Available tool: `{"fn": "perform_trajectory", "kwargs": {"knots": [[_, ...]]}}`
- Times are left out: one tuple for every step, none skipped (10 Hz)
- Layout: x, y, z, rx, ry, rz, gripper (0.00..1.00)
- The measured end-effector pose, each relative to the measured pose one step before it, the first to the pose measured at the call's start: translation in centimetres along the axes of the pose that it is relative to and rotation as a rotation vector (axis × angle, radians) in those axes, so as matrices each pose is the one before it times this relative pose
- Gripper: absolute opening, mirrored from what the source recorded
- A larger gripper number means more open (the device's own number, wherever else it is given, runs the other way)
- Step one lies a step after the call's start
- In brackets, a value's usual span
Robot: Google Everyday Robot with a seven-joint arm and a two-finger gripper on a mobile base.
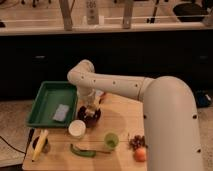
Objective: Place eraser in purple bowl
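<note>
hand [90, 106] over purple bowl [96, 119], partly hiding its inside | arm [170, 125] cut off at bottom edge

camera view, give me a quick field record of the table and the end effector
end effector: low over the purple bowl
purple bowl: table middle, right of green tray
green tray: holds a pale flat block
white cup: just front-left of the bowl
green cup: front centre
front edge: banana, green pepper, grapes, orange fruit
</note>
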Motion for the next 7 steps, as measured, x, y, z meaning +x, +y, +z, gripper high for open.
{"fn": "perform_trajectory", "kwargs": {"knots": [[-0.311,-0.301,-0.011,0.0075,-0.0035,-0.0096,0.44],[-0.21,-0.095,-0.067,0.00099,-0.0015,-0.0068,0.54],[-0.167,-0.107,-0.02,0.00173,-0.00137,-0.00485,0.62],[-0.081,-0.109,-0.055,0.00124,0.00091,-0.00542,0.74],[-0.043,-0.085,-0.036,0.00126,-0.00062,-0.00375,0.79],[-0.045,-0.057,0.001,-0.00076,-0.00131,-0.00388,0.8],[-0.049,-0.036,0.018,-0.0026,-0.00244,-0.00516,0.8]]}}
